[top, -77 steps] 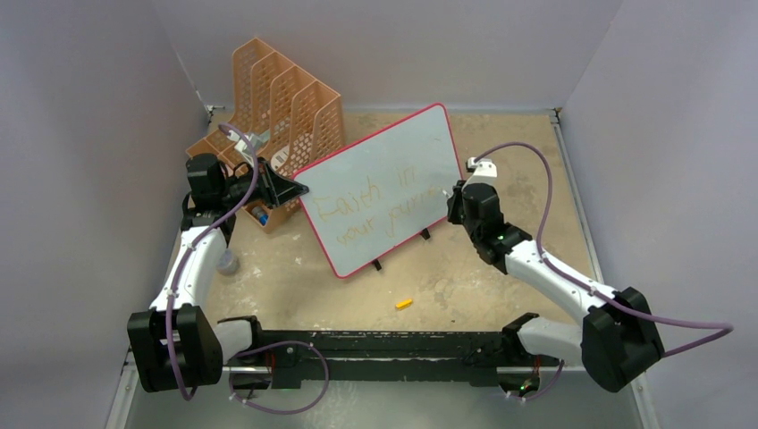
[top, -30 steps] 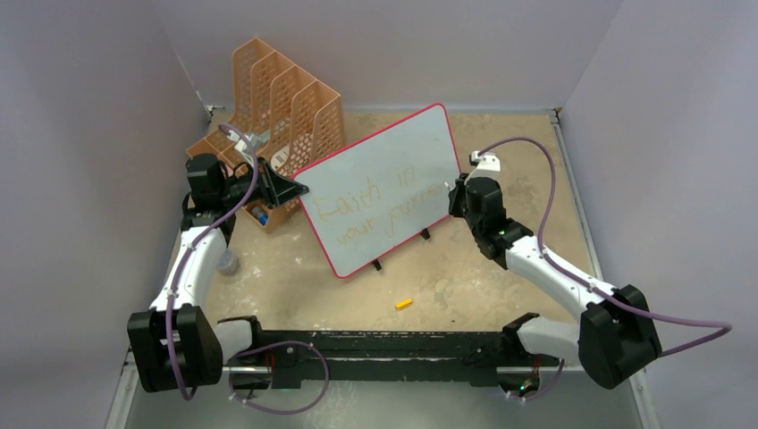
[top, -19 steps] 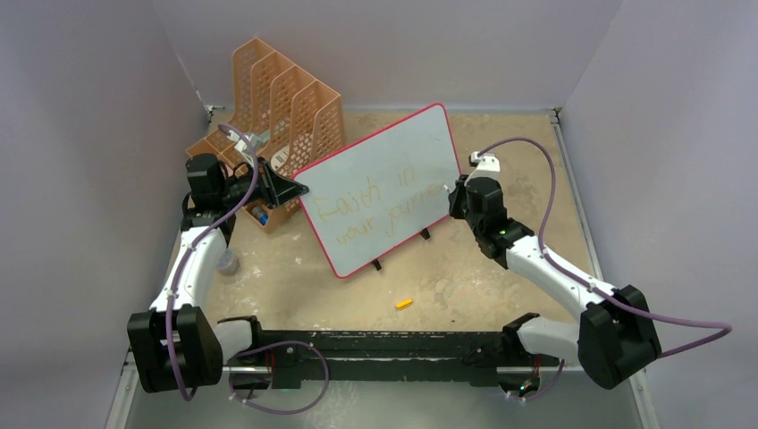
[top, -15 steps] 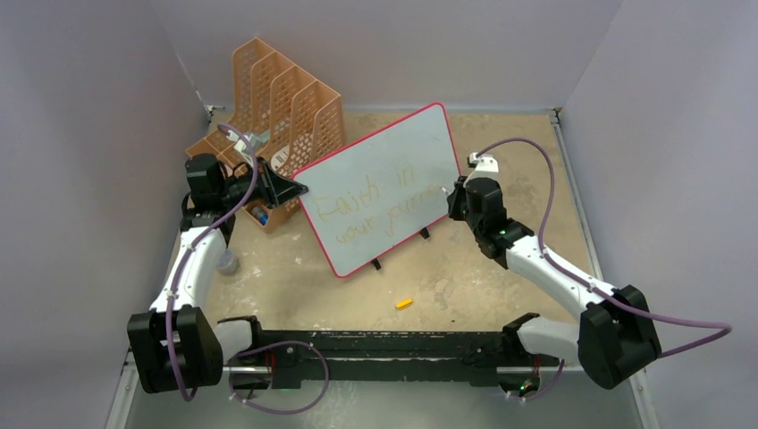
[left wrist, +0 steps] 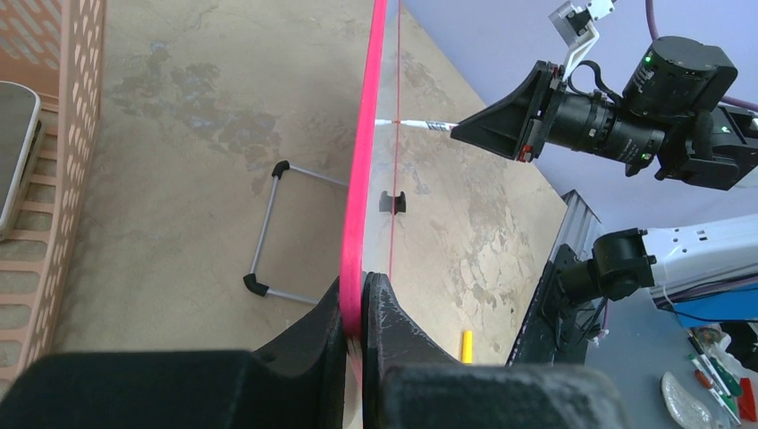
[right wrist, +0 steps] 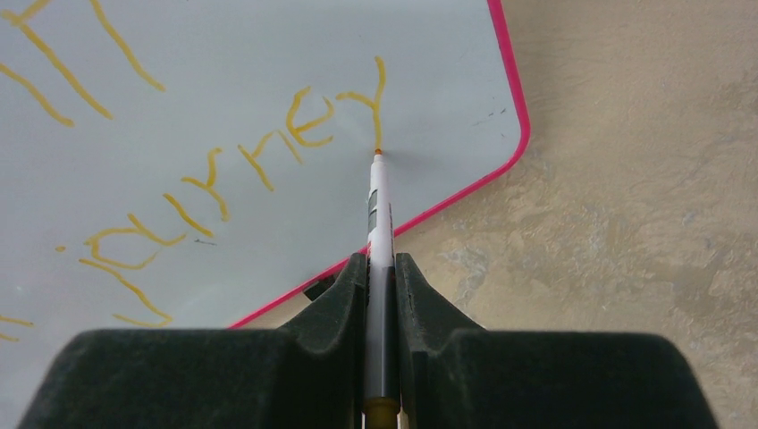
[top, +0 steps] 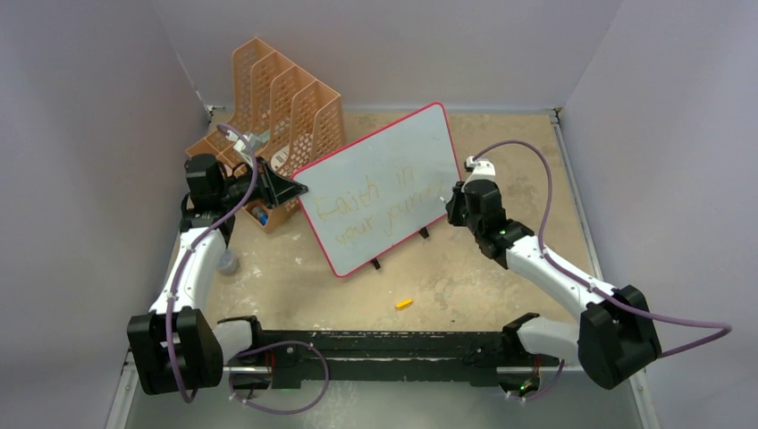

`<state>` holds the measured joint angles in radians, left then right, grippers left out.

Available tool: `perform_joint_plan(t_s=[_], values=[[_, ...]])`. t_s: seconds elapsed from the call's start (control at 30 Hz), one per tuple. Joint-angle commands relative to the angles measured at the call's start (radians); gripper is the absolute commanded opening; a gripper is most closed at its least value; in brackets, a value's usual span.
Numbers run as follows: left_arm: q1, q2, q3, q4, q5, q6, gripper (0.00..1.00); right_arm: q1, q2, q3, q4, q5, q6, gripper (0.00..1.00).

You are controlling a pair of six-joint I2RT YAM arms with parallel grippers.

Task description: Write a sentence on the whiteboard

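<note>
Beige table [top: 295, 277], grey walls. Whiteboard [top: 393, 147] upright mid-table, left gripper [left wrist: 361, 299] clamped on its frame. Right gripper [right wrist: 382, 268] pinching marker [right wrist: 379, 201], tip on last letter of sentence [top: 380, 207]. Risk: hard push tips board; stroke overruns frame.

Glossy whiteboard [top: 386, 156], perforated plastic rack [top: 295, 98], rough table [top: 509, 152]
</note>
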<state>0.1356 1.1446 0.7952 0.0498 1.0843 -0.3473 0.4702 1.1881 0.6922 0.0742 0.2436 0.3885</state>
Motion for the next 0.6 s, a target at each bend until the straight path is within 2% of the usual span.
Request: perform_joint_plan(t_s=[0.0,0.3,0.5,0.57], values=[[0.015,-0.025,0.029,0.066,-0.048,0.093,0.00,0.001,-0.013,0.028,-0.021,-0.033,0.011,0.00],[0.015,-0.028,0.029,0.063,-0.063,0.091,0.00,0.001,-0.086,0.043,-0.057,-0.007,0.017,0.00],[0.015,-0.033,0.028,0.053,-0.081,0.094,0.00,0.001,-0.208,0.057,-0.070,0.003,0.007,0.00],[0.015,-0.035,0.029,0.052,-0.087,0.094,0.05,0.001,-0.253,0.056,-0.068,0.023,-0.002,0.00]])
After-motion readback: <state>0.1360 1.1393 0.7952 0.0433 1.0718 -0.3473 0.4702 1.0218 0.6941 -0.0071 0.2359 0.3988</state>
